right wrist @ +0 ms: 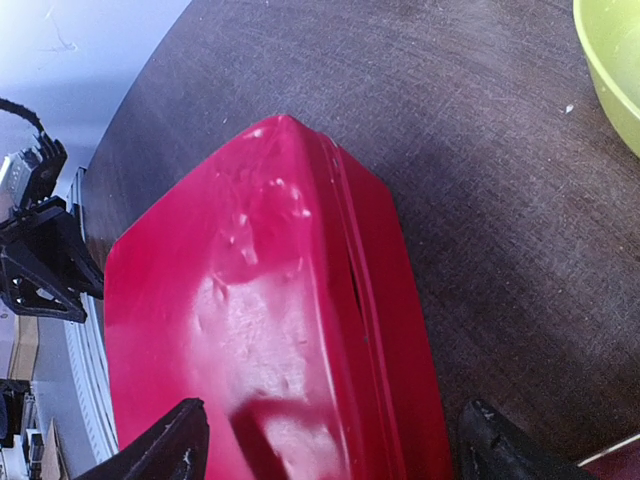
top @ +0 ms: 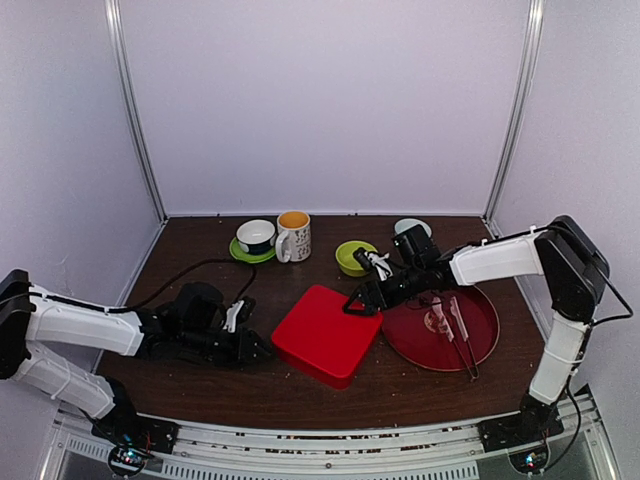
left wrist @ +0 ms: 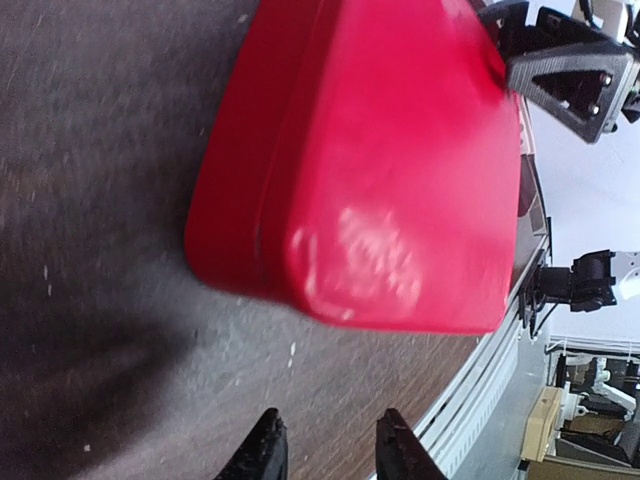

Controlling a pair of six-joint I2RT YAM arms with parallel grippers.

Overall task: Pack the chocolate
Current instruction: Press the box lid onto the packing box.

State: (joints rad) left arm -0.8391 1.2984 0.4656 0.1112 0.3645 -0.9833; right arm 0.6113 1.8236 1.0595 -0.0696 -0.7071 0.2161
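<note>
A flat, square red box with rounded corners and a closed lid [top: 325, 335] lies on the dark brown wooden table [top: 420, 392], turned so that one corner faces each arm. The chocolate shows in none of the 3 views – only the box's shut outside can be seen.

The left gripper [top: 264, 351] lies low near the table just beside the box's left corner. In the left wrist view its 2 black fingertips [left wrist: 265, 448] stand slightly parted with bare table between them, apart from the box.

The right gripper [top: 353, 304] reaches in from the right to the box's far right edge. In the right wrist view its fingers [right wrist: 170, 445] are spread wide, one over the lid and the other out beside the box wall; whether either touches the box I cannot tell.

Right of the box lies a round dark red plate [top: 410, 335] carrying 2 slim pinkish utensils [top: 462, 338]. Along the back stand a lime-green bowl [top: 350, 260], a white patterned mug with an orange inside [top: 293, 238] and a white cup [top: 256, 235] on a green saucer [top: 243, 253].
</note>
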